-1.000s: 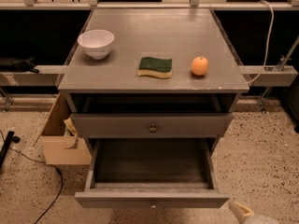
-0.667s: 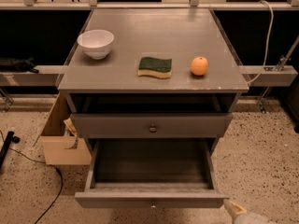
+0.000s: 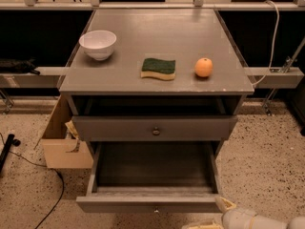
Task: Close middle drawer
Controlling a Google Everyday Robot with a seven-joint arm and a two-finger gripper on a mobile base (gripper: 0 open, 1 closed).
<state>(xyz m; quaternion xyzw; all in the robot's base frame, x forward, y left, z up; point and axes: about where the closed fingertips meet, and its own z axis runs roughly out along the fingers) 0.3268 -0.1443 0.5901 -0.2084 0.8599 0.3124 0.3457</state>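
Observation:
The middle drawer point(image 3: 152, 204) of the grey cabinet point(image 3: 157, 82) is pulled far out. Its deep box is empty, and its wide flat front faces me low in the view. Above it, the top drawer point(image 3: 155, 128) with a round metal knob point(image 3: 156, 131) stands slightly out. The lowest drawer is hidden. My gripper point(image 3: 213, 215) comes in from the bottom right corner with cream fingers spread and nothing held. Its upper fingertip point(image 3: 224, 204) is at the right end of the middle drawer's front.
On the cabinet top are a white bowl point(image 3: 98, 44), a green and yellow sponge point(image 3: 158, 68) and an orange point(image 3: 203, 67). An open cardboard box point(image 3: 62, 144) stands on the floor to the left. A black cable point(image 3: 45, 168) runs across the speckled floor.
My gripper has moved left and slightly up from the bottom right corner, toward the right end of the middle drawer's front. The drawers have not moved.

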